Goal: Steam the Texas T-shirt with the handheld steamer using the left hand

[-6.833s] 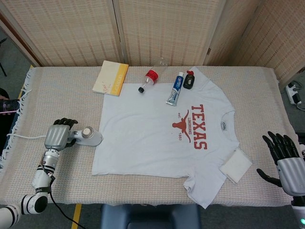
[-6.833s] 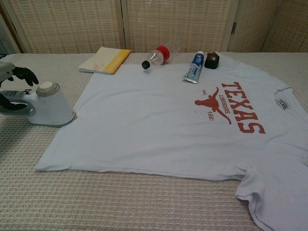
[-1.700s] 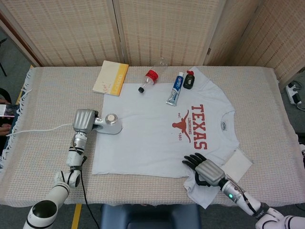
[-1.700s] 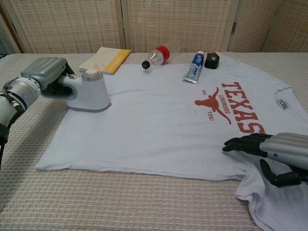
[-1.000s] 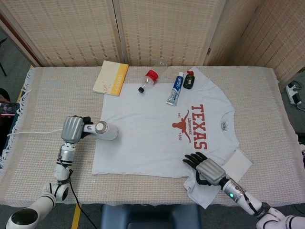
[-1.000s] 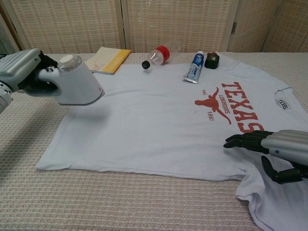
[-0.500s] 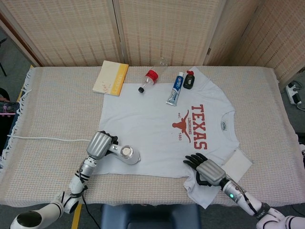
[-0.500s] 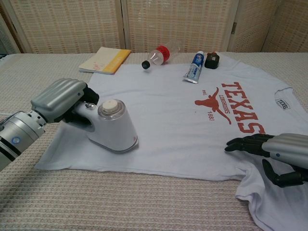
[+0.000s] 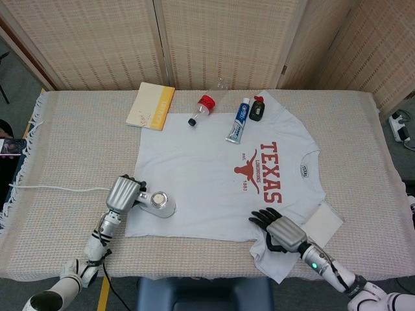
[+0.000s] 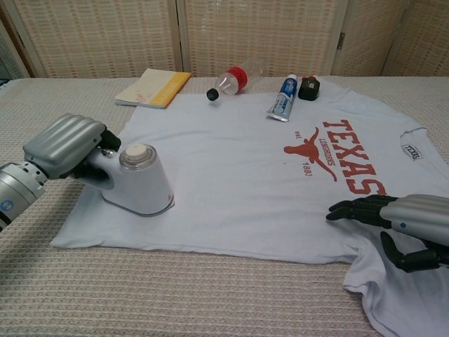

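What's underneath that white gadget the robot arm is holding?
The steamer, gripped by the left hand, sits flat on the Texas T-shirt, near its lower left hem. Only shirt fabric shows around its base; the patch directly beneath it is covered, so I can't see it.

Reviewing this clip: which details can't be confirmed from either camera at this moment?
- Steamer soleplate: hidden under its body in both views; shirt contact unclear.
- Left hand fingers: wrapped behind the handle, chest view.
- Right hand: cut off by the chest view's right edge.
- Toothpaste label: too small, head view.
- T-shirt lower sleeve: runs off the chest view's bottom edge.
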`<state>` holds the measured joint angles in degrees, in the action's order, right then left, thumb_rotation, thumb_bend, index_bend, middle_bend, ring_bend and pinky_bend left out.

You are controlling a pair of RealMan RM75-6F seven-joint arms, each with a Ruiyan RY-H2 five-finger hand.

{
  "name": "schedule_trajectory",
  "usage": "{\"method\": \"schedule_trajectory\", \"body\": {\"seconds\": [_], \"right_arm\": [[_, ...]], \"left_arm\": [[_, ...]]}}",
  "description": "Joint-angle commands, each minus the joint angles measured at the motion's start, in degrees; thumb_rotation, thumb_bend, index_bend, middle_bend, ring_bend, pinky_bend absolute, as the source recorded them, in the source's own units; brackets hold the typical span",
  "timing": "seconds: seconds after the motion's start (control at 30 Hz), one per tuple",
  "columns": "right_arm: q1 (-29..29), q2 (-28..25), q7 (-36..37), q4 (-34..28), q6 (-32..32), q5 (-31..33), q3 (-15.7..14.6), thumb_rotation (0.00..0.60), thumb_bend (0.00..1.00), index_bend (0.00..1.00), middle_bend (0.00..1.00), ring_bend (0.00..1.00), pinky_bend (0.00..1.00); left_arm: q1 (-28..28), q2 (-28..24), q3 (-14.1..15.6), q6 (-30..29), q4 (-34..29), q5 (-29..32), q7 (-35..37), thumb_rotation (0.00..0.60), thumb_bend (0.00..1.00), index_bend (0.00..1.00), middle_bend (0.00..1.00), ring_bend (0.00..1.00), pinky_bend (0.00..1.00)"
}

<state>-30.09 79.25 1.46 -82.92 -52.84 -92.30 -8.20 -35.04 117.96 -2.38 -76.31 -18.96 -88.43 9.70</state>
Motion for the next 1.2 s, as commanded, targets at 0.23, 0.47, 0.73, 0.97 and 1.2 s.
{"method": "schedule_trajectory", "body": {"seconds": [0.23, 0.47, 0.73, 0.97, 1.2], "right_arm": [[0.11, 0.11, -0.06, -0.9, -0.29, -0.27, -0.16, 0.25, 0.96, 0.0, 0.01, 0.0, 0.0], [0.28, -0.36, -1.06, -1.56, -0.34, 0.21, -0.06, 0.249, 0.96, 0.0, 0.01, 0.0, 0.0], [0.86, -1.2, -1.18, -2.04, -2.04, -0.18, 0.1, 0.247, 0.96, 0.0, 0.01, 0.0, 0.0], [2.53, -4.38, -1.77, -4.18, -6.11, -0.87, 0.18, 0.249, 0.96, 0.0, 0.01, 0.0, 0.0], [4.59, -6.89, -2.59, -6.17, -9.47, -1.27, -0.04, 0.25, 0.96, 0.0, 0.01, 0.0, 0.0]], "left_arm": [[2.18, -0.76, -1.85, 3.33, 5.28, 3.0, 3.08, 0.6, 0.37, 0.91, 1.0, 0.86, 0.76], [3.62, -2.83, -3.98, 5.12, 7.54, 5.68, 4.3, 0.6, 0.37, 0.91, 1.0, 0.86, 0.76], [4.39, -6.03, -8.78, 4.05, 5.12, 10.39, 8.8, 0.6, 0.37, 0.91, 1.0, 0.86, 0.76], [2.45, -6.34, -10.99, 7.72, 3.58, 12.77, 7.04, 0.6, 0.37, 0.89, 1.0, 0.85, 0.77], [-0.19, -3.94, -12.86, 12.68, 6.06, 15.2, 0.03, 0.6, 0.29, 0.74, 0.89, 0.73, 0.77]]}}
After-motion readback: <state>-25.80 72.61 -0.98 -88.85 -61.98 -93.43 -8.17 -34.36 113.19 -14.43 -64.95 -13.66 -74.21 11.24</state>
